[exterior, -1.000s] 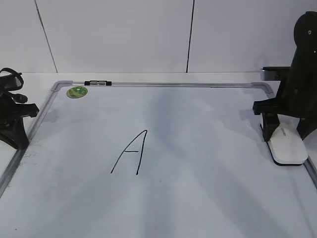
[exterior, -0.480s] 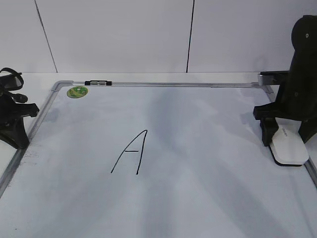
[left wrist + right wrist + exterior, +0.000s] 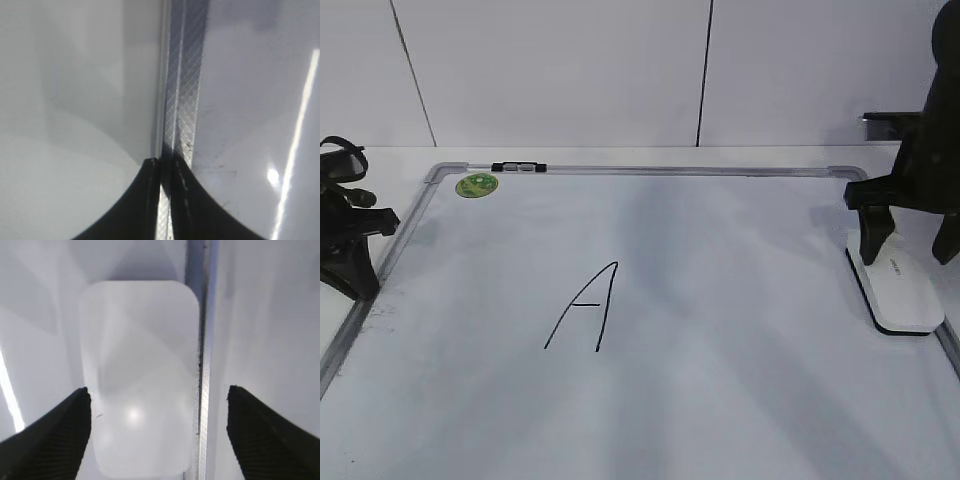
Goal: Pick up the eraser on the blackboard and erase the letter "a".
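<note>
Right hand [image 3: 910, 235] at the right edge of the frame, spread wide over the far end of the eraser [image 3: 898, 290], gripping nothing. White eraser lying flat at the right side of the blackboard [image 3: 720, 400], just inside the grey frame, black felt showing along its lower edge. From the right wrist view, eraser [image 3: 140, 375] dead centre between two dark fingers [image 3: 52, 435], one at lower left, one at lower right, both clear of it; frame rail running down just right of the block. Capital "A" [image 3: 584, 308] drawn in black a little left of centre, well apart from the eraser. No lowercase "a" to be made out anywhere on the board. Green sticker [image 3: 476, 185] in the upper left corner, small black-and-silver clip [image 3: 518, 167] on the top rail just beside it. Left hand [image 3: 350, 250] low at the left edge, by the frame. Left wrist view: fingers [image 3: 150, 200] pressed together right over the frame rail [image 3: 182, 100], white table [image 3: 75, 125] to the left.
</note>
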Available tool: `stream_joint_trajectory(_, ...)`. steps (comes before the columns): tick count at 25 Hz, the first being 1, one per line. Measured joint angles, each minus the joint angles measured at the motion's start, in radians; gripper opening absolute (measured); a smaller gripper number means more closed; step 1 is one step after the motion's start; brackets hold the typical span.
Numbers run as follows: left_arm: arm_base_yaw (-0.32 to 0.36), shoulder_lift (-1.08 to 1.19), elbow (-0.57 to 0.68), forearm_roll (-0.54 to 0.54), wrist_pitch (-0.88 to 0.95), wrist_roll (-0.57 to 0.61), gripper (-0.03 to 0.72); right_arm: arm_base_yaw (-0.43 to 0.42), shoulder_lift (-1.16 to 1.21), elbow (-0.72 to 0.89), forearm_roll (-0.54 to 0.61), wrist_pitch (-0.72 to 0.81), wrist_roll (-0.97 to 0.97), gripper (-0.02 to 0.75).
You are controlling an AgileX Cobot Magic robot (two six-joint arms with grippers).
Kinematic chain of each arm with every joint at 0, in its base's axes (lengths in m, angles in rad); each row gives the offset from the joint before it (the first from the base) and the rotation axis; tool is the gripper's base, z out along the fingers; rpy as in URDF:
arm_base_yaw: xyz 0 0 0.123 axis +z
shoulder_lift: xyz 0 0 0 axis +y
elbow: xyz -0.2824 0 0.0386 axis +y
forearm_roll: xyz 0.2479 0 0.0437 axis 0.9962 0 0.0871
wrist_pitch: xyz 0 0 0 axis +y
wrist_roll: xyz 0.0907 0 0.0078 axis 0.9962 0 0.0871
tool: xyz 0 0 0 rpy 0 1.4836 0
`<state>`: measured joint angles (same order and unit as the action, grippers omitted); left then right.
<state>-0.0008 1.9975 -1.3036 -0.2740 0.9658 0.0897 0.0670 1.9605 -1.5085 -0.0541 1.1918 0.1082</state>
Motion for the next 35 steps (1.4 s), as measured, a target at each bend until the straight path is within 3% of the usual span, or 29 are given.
stream_joint_trajectory(9, 0.000, 0.000, 0.000, 0.000, -0.002, 0.000, 0.056, -0.005, -0.090, -0.105, 0.000, 0.027, 0.001, 0.664)
stream_joint_trajectory(12, 0.000, 0.006, -0.016, 0.007, 0.010, 0.000, 0.116, -0.007, -0.111, -0.122, 0.000, 0.031, 0.001, 0.655)
stream_joint_trajectory(16, 0.000, 0.013, -0.066, 0.017, 0.031, -0.004, 0.264, -0.007, -0.126, -0.124, 0.002, 0.033, 0.002, 0.643)
stream_joint_trajectory(19, 0.000, -0.006, -0.108, 0.022, 0.077, -0.006, 0.305, -0.007, -0.130, -0.124, 0.002, 0.033, 0.002, 0.634)
stream_joint_trajectory(27, 0.000, -0.166, -0.188, -0.013, 0.220, -0.006, 0.311, -0.007, -0.227, -0.124, 0.033, 0.035, 0.002, 0.585)
stream_joint_trajectory(35, 0.000, -0.383, -0.193, -0.026, 0.262, -0.006, 0.280, -0.007, -0.477, -0.078, 0.045, 0.048, 0.002, 0.580)
